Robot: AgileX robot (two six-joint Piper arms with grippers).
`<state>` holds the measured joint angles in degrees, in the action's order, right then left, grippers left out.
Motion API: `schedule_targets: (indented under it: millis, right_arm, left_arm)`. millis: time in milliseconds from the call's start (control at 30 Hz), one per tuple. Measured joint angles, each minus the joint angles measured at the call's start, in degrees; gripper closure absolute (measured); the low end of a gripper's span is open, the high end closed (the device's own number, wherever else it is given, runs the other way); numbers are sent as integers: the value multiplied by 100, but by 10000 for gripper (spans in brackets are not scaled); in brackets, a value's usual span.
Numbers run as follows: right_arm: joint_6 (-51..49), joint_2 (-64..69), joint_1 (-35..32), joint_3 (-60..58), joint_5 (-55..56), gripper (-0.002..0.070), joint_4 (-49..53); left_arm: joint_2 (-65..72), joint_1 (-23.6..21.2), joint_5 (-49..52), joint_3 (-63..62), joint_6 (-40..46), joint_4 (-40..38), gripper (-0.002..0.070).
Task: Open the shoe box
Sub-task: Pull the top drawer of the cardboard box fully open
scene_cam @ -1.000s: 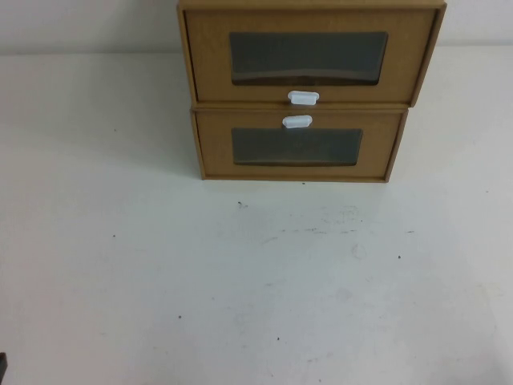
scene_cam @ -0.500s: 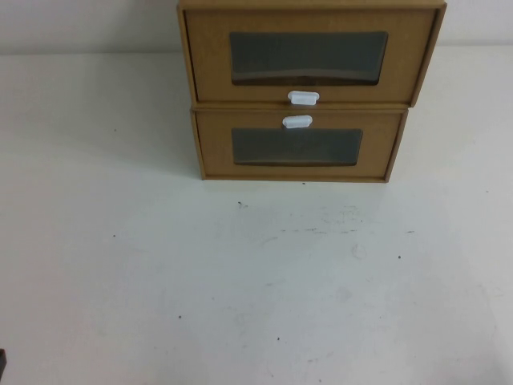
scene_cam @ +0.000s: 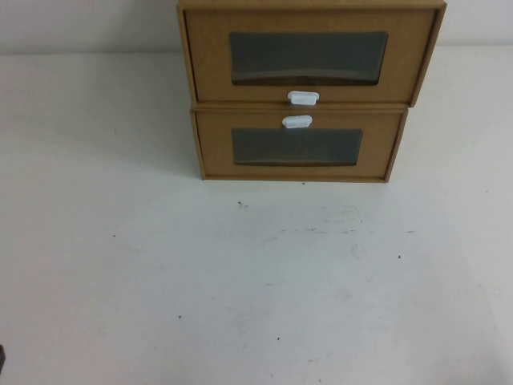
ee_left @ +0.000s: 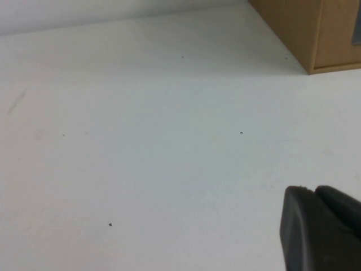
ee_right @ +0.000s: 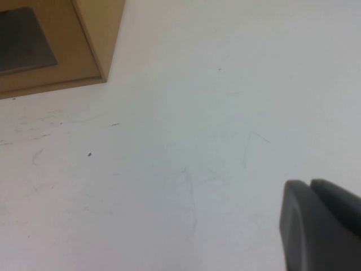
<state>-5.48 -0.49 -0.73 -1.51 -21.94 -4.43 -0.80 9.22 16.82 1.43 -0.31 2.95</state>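
Two grippers are hanging low over the white table (scene_cam: 160,281), the left gripper (ee_left: 313,191) and the right gripper (ee_right: 313,186) each holding its jaws clenched on nothing, well apart from the boxes. Risk: the upper pull tab (scene_cam: 304,98) and lower pull tab (scene_cam: 297,122) are sitting just beside each other, so jaws arriving clenched or badly aimed are likely catching the wrong one, or dragging the light stack forward. Two brown shoe boxes are standing stacked at the table's far side, upper shoe box (scene_cam: 311,56) on lower shoe box (scene_cam: 296,146), both sitting closed, their dark windows giving away no contents.
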Motion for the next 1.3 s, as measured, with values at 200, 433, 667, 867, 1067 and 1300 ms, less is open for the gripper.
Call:
schedule_targets:
  millis: [200,433,667,867,1067,1300]
  right_arm:
    - [0,0,0,0,0,695,0]
    - [0,0,0,0,0,695,0]
    - [0,0,0,0,0,695,0]
    - [0,0,0,0,0,695,-6]
    - [0,0,0,0,0,695,-15]
    - [0,0,0,0,0,695,-20]
  left_arm:
    - [0,0,0,0,-146,-117,680]
    - [0,0,-247,0,-664,-1382,680]
    - [0,0,-1027,0,-1241,-3059,680]
    - [0,0,-1277,0,-1269,-3220,680]
    - [823,0,-239,-1435,-885,-3002,680]
    - [3368,0,2194,-4373,931,-2924,680]
